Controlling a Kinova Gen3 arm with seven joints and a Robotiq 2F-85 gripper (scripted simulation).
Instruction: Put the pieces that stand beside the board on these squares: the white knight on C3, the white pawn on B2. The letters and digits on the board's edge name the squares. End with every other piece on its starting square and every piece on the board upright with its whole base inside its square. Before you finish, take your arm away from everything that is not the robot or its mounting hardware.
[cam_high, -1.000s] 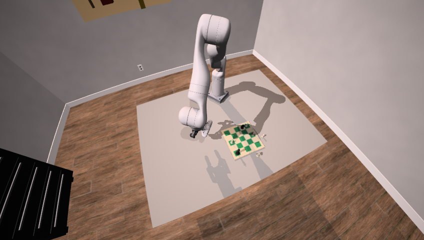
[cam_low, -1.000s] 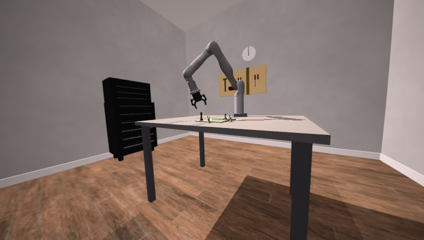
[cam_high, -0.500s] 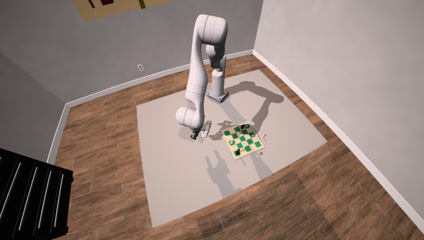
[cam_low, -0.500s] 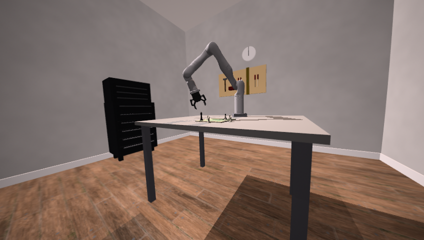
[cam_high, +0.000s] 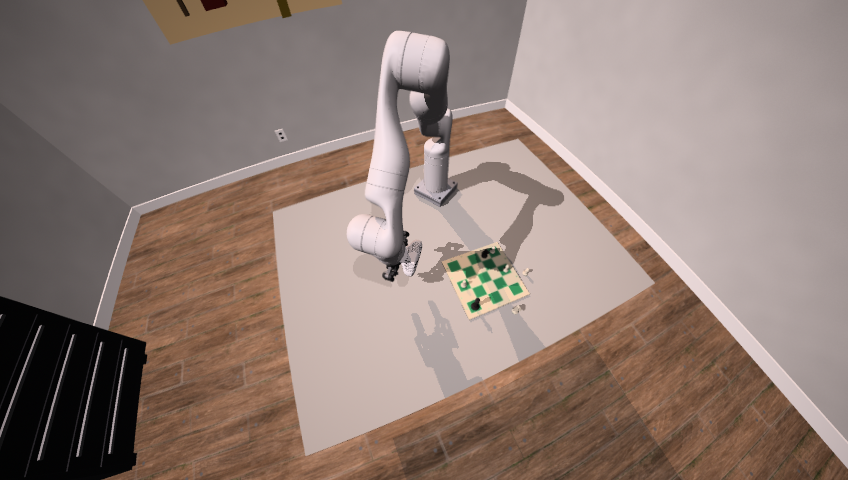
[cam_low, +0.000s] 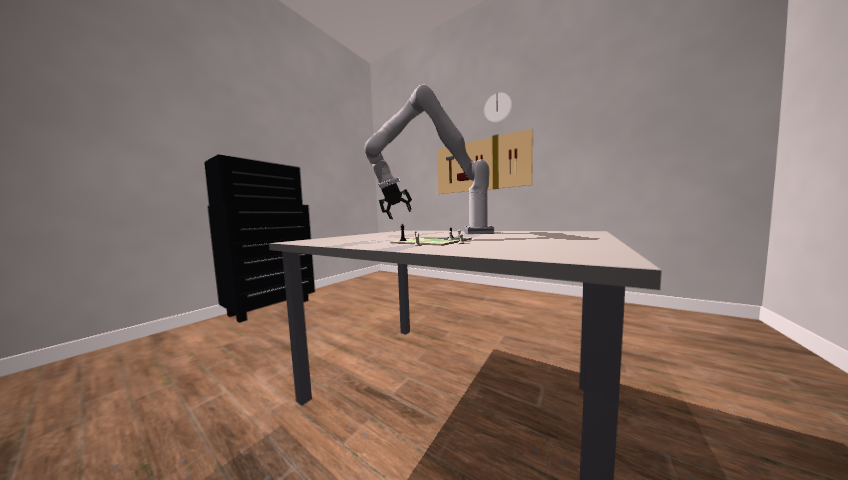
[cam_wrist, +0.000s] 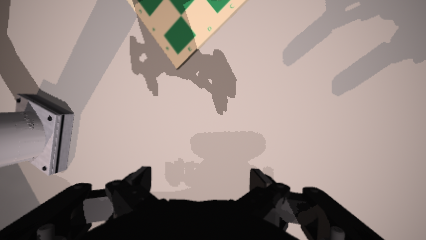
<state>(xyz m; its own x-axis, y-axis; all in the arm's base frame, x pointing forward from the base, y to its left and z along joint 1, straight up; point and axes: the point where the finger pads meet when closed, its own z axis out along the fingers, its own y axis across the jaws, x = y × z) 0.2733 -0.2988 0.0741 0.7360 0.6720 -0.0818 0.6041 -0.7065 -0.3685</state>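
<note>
- One claw (cam_high: 399, 254) (cam_low: 399, 208) (cam_wrist: 201, 178), spread wide and holding nothing, above the table (cam_high: 357, 356) (cam_low: 476, 255) (cam_wrist: 300, 140).
- Two white pieces, one (cam_high: 526, 271) and another (cam_high: 516, 309), beside one board (cam_high: 521, 293) (cam_low: 437, 241) (cam_wrist: 218, 19); which is the knight, I cannot tell.
- Two black pieces, one (cam_high: 475, 304) and another (cam_high: 484, 253), on it.

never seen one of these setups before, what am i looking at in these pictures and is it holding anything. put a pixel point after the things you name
The machine is a single white robot arm (cam_high: 389, 142) (cam_low: 440, 121), bolted to a table (cam_high: 351, 356) (cam_low: 535, 255). Its black two-fingered hand, the gripper (cam_high: 397, 255) (cam_low: 396, 205) (cam_wrist: 201, 178), is open above the tabletop and holds nothing.

One picture looks down from high up, one looks from the side at about table height, and one comes from the arm's wrist, past its own fingers.

On the table lies a green and cream chessboard (cam_high: 480, 291) (cam_low: 437, 240) (cam_wrist: 202, 30) with a few black and white pieces. Two pale pieces stand beside it, too small to name surely.
</note>
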